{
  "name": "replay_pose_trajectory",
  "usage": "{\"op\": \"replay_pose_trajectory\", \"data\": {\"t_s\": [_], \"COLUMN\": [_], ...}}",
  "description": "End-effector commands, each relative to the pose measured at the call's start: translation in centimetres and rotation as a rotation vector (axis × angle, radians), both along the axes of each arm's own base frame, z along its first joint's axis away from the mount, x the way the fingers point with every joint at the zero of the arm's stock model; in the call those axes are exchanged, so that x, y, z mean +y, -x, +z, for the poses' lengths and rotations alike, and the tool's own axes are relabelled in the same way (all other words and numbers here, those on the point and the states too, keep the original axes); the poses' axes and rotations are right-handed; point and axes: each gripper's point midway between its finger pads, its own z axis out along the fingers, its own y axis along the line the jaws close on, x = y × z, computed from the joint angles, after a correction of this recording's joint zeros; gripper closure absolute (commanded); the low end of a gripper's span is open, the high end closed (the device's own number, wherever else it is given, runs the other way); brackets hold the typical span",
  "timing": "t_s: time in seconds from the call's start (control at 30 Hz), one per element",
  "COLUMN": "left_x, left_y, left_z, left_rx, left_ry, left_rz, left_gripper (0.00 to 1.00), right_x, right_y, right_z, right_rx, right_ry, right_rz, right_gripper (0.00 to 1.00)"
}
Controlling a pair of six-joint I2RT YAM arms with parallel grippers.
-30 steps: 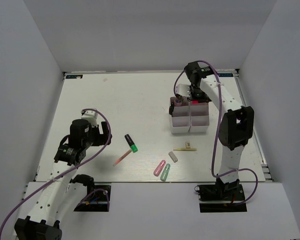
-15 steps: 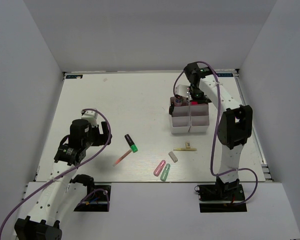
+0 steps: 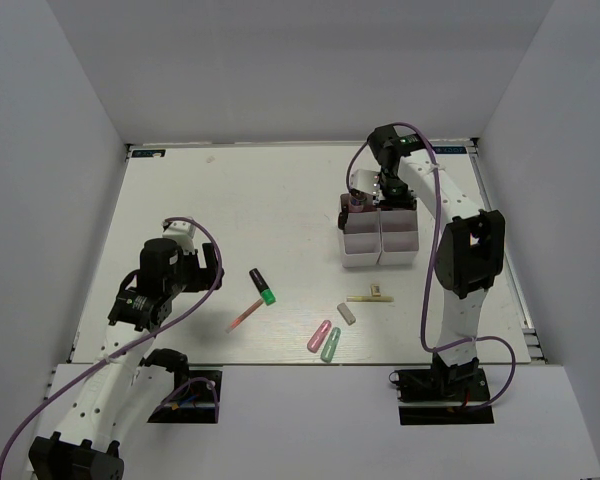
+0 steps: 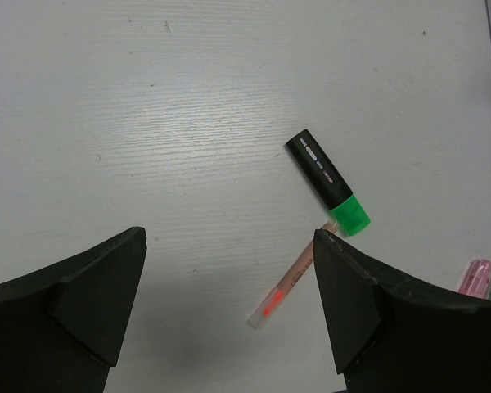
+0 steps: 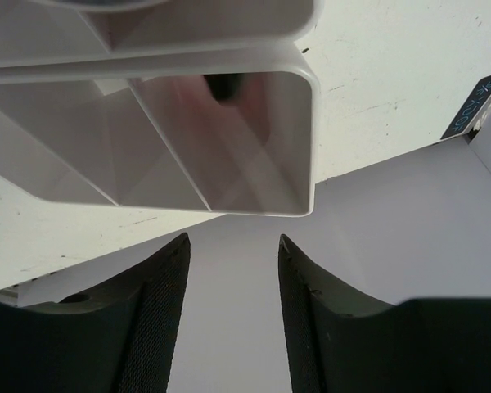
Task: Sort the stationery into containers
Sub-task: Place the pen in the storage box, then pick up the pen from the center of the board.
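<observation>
On the table lie a black highlighter with a green end (image 3: 261,286), a thin pink pen (image 3: 242,317), pink (image 3: 319,335), green (image 3: 330,344) and grey (image 3: 347,314) capsule erasers, and a pale yellow clip (image 3: 370,296). The white containers (image 3: 380,250) stand at the back right. My left gripper (image 3: 208,268) is open and empty, above and left of the highlighter (image 4: 327,182) and pen (image 4: 288,285). My right gripper (image 3: 378,196) is open and empty over the containers' far end (image 5: 307,82). A dark item (image 5: 223,86) sits in one compartment.
A dark piece with a pink top (image 3: 356,203) stands in the containers' far left compartment. White walls enclose the table on the left, back and right. The pink eraser (image 4: 475,277) shows at the right edge of the left wrist view.
My right gripper has shifted slightly over the containers' far end, and a small pink-red spot seen beside it earlier no longer shows. The left arm has not moved.
</observation>
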Motion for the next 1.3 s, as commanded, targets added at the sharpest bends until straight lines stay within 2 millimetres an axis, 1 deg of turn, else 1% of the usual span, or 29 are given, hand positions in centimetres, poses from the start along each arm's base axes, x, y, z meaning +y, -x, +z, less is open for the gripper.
{"op": "replay_pose_trajectory", "data": {"t_s": [0.0, 0.13, 0.2, 0.3, 0.33, 0.4, 0.43, 0.47, 0.5, 0.53, 0.57, 0.6, 0.63, 0.67, 0.7, 0.73, 0.77, 0.8, 0.87, 0.9, 0.97, 1.0, 1.03, 1.07, 1.1, 1.13, 1.17, 1.2, 1.27], "left_x": [0.0, 0.0, -0.1, -0.4, -0.7, -1.5, -2.2, -2.7, -3.1, -3.8, -4.1, -4.6, -4.5, -4.8, -5.1, -5.1, -5.6, -6.8, -6.4, -7.5, -7.4, -8.4, -8.7, -8.0, -8.8, -9.5, -9.8, -10.1, -10.4], "left_y": [-0.1, -0.1, -0.1, -0.1, -0.3, -0.4, -0.4, -0.5, -0.8, -0.6, -0.7, -1.3, -1.3, -2.0, -2.3, -2.1, -2.6, -2.2, -3.1, -3.3, -2.7, -3.9, -4.1, -3.0, -4.0, -4.3, -4.5, -4.5, -4.4], "left_z": [0.3, 0.2, 0.1, 0.2, 0.0, -0.5, -0.8, -1.4, -1.1, -1.1, -1.1, -1.0, -1.1, -0.6, -0.5, -1.3, -0.5, -0.7, -1.2, -1.8, -2.6, -2.4, -2.5, -2.9, -3.0, -3.4, -3.7, -4.0, -4.9], "left_rx": [-0.014, -0.011, -0.006, -0.008, -0.005, 0.029, 0.054, 0.112, 0.126, 0.158, 0.182, 0.219, 0.24, 0.249, 0.281, 0.319, 0.312, 0.359, 0.373, 0.411, 0.469, 0.503, 0.529, 0.581, 0.594, 0.61, 0.614, 0.617, 0.623], "left_ry": [0.002, 0.003, 0.003, 0.017, 0.028, 0.063, 0.089, 0.119, 0.14, 0.174, 0.196, 0.195, 0.179, 0.178, 0.179, 0.123, 0.124, 0.113, 0.04, 0.067, 0.058, 0.075, 0.077, 0.018, 0.02, 0.012, 0.008, 0.023, 0.011], "left_rz": [-0.004, -0.006, -0.007, -0.022, -0.027, -0.047, -0.066, -0.062, -0.063, -0.072, -0.059, -0.055, -0.03, -0.01, 0.016, 0.044, 0.054, 0.076, 0.15, 0.196, 0.283, 0.342, 0.37, 0.413, 0.427, 0.435, 0.449, 0.473, 0.489], "left_gripper": [0.07, 0.07, 0.07, 0.11, 0.14, 0.4, 0.56, 0.78, 0.86, 0.89, 0.89, 0.86, 0.78, 0.68, 0.47, 0.34, 0.27, 0.2, 0.16, 0.18, 0.2, 0.23, 0.26, 0.27, 0.27, 0.29, 0.3, 0.3, 0.3], "right_x": [-0.3, -0.1, 0.0, 0.8, 1.3, 1.8, 2.4, 3.2, 3.5, 5.2, 6.3, 6.2, 7.7, 9.4, 9.7, 10.8, 12.1, 12.5, 13.4, 13.5, 13.7, 13.6, 13.3, 13.1, 12.6, 12.2, 12.1, 11.7, 11.2], "right_y": [0.8, 1.0, 1.2, 2.1, 2.8, 4.3, 5.2, 6.1, 7.1, 8.8, 8.2, 11.2, 12.3, 12.5, 14.9, 15.6, 15.5, 16.8, 16.8, 17.1, 16.6, 16.8, 16.8, 16.2, 16.3, 16.4, 16.3, 16.3, 16.6], "right_z": [0.8, 1.2, 2.3, 4.5, 5.5, 7.5, 7.5, 7.7, 8.8, 7.2, 7.5, 6.4, 6.2, 7.3, 5.3, 5.5, 6.6, 5.7, 6.2, 6.6, 6.7, 6.1, 6.6, 6.8, 7.0, 6.5, 7.1, 6.4, 6.7], "right_rx": [0.035, 0.029, 0.006, -0.019, -0.031, -0.061, -0.051, -0.06, -0.091, -0.012, -0.057, -0.023, 0.018, 0.001, 0.081, 0.119, 0.113, 0.176, 0.19, 0.192, 0.159, 0.166, 0.122, 0.072, 0.031, 0.002, -0.039, -0.056, -0.109], "right_ry": [0.001, -0.009, -0.031, -0.116, -0.164, -0.252, -0.309, -0.384, -0.443, -0.543, -0.616, -0.67, -0.759, -0.88, -0.92, -0.992, -1.085, -1.116, -1.186, -1.206, -1.241, -1.241, -1.263, -1.273, -1.273, -1.273, -1.295, -1.286, -1.303], "right_rz": [0.034, 0.03, 0.022, 0.008, 0.001, -0.023, -0.054, -0.082, -0.116, -0.119, -0.111, -0.195, -0.19, -0.146, -0.237, -0.239, -0.241, -0.298, -0.344, -0.368, -0.388, -0.436, -0.43, -0.428, -0.443, -0.454, -0.439, -0.453, -0.442], "right_gripper": [0.49, 0.48, 0.48, 0.52, 0.63, 0.87, 1.0, 1.0, 1.0, 1.0, 0.76, 0.35, 0.1, 0.09, 0.09, 0.09, 0.09, 0.09, 0.09, 0.12, 0.4, 0.77, 0.88, 0.95, 0.93, 0.79, 0.59, 0.42, 0.38]}}
